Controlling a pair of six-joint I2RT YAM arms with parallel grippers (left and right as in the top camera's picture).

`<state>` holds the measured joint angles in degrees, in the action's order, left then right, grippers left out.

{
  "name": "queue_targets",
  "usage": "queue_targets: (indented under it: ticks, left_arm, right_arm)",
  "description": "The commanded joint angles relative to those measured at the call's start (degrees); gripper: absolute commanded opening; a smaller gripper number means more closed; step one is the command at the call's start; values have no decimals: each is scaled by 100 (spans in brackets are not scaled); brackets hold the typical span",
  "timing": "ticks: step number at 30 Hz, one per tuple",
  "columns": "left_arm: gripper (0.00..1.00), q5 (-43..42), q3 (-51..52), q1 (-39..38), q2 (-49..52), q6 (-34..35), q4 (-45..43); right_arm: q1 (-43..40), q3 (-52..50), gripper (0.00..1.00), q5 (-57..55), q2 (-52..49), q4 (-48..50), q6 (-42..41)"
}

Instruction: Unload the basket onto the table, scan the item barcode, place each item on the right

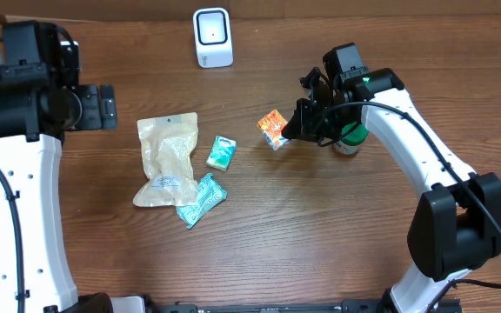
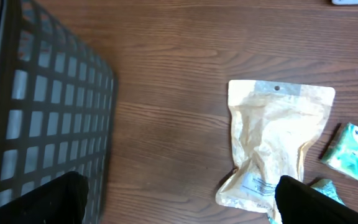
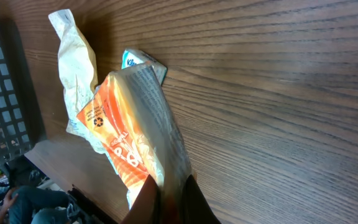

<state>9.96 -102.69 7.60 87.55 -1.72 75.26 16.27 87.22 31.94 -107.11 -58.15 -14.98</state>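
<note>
A mock shop checkout, built as a robot test bench, is indicated. A white barcode scanner [image 1: 212, 36] is stood at the far middle of a wood-grain surface [image 1: 320, 235]. Retail goods are seen: a pouch [image 1: 167, 161] and a tissue pack [image 1: 221, 153] left of centre, and an orange packet [image 1: 273, 129] to their right. A dark mesh basket [image 2: 42, 112] is placed at the far left. A left arm [image 1: 24, 200] and a right arm [image 1: 416, 148] are mounted at the near edge.

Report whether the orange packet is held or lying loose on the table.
Held. In the wrist view the right claw is shut on one edge of the packet; overhead, it sits at the claw's tip.
</note>
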Motion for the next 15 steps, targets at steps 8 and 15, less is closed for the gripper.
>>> queue_targets:
  ticks: [8,15]
  left_arm:
    - [100,-57,-94,1502,9,-90,-9]
    - [99,-55,-94,2170,9,-87,-11]
  right_arm:
    - [28,177,4,-153,76,-4,13]
    - [37,177,4,-260,76,39,-7]
